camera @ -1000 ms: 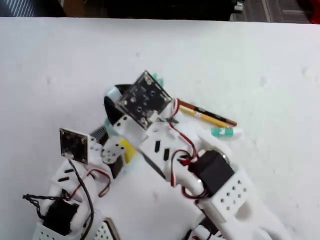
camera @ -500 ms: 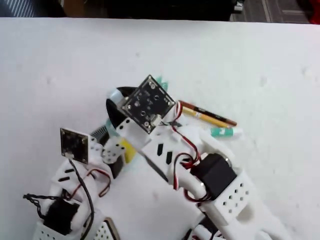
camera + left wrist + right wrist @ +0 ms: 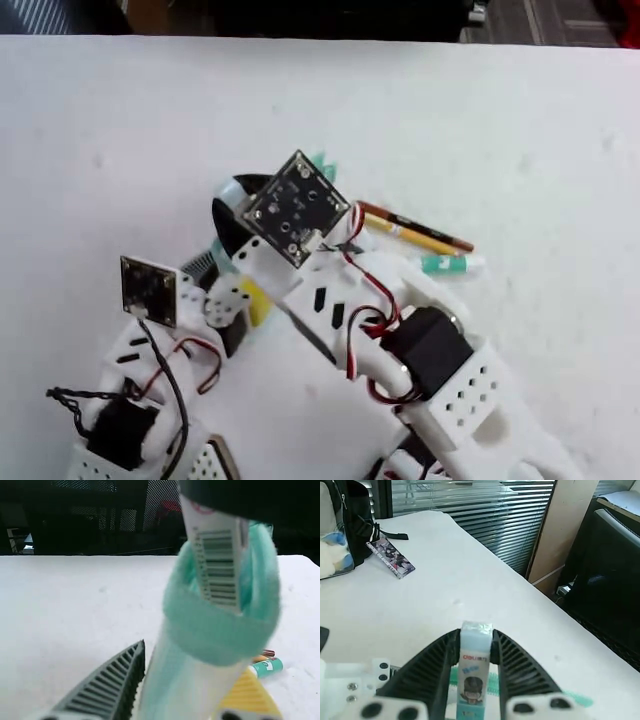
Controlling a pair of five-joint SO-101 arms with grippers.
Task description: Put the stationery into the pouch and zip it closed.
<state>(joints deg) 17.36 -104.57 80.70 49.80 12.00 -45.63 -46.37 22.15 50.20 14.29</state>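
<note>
Left wrist view looks closely at the pouch (image 3: 220, 630): its teal mouth stands open as a loop, and a white bar-coded block, the eraser (image 3: 217, 565), stands upright with its lower end inside that loop. The left hand (image 3: 195, 680) straddles the pouch body below the mouth. Its ribbed grey finger (image 3: 110, 690) is against one wall and its yellow finger (image 3: 247, 700) against the other, so it is pinching the pouch.

Right wrist view supplies the grip on the eraser. The right hand (image 3: 475, 636) has its two black fingers (image 3: 520, 670) pressed onto the eraser's flat sides. The block stands on end between them, with teal edges of the pouch just beneath. Far beyond the pouch, a dark bag (image 3: 347, 515) and a printed card (image 3: 390, 557) lie on the table (image 3: 470, 580).

High view supplies the layout. Both arms converge over the pouch and cover most of it, leaving a teal corner at its far end. Two pencils (image 3: 415, 229) lie side by side on the table just beside the pouch, on the right arm's side. A green-and-white stick (image 3: 452, 263) lies a little farther from the pouch than the pencils and apart from them. Neither hand touches the pencils or the stick.
</note>
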